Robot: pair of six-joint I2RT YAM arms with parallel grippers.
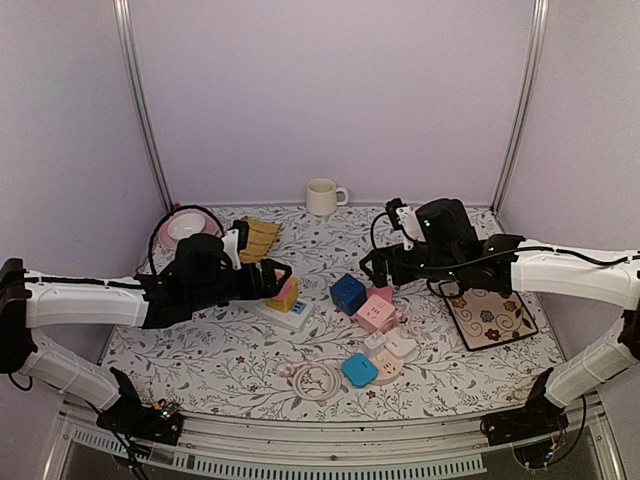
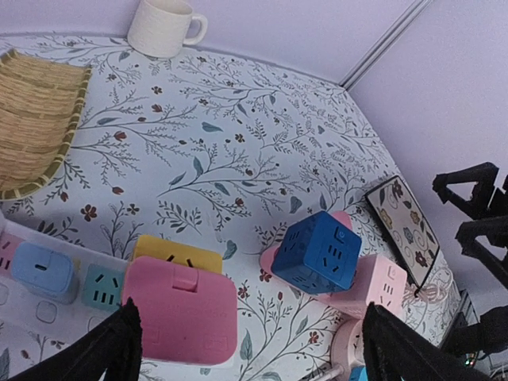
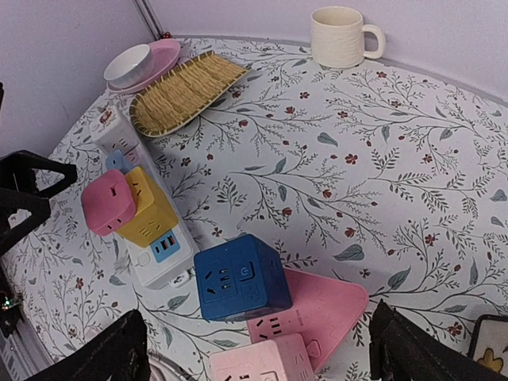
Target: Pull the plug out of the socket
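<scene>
On the floral table (image 1: 200, 350), left of centre, a white power strip (image 1: 290, 318), lying flat. Seated in it, a yellow plug (image 3: 149, 208), with a pink plug (image 3: 107, 202) pressed against its outer face (a pale blue plug (image 2: 44, 270) further along the same strip). Just in front of the pink plug, the left gripper (image 2: 250, 317), fingers wide apart, the plug between them but nearer one finger, not clamped. Above a blue cube (image 3: 238, 279) and a pink cube (image 1: 376, 313) beside the strip, the right gripper (image 3: 258, 333), fingers likewise spread, holding nothing. Toward the back wall, a cream mug (image 1: 323, 196), a straw tray (image 1: 262, 238) and a pink plate (image 1: 170, 238). Printing on the plugs and cubes too small to read; only socket holes plain.
</scene>
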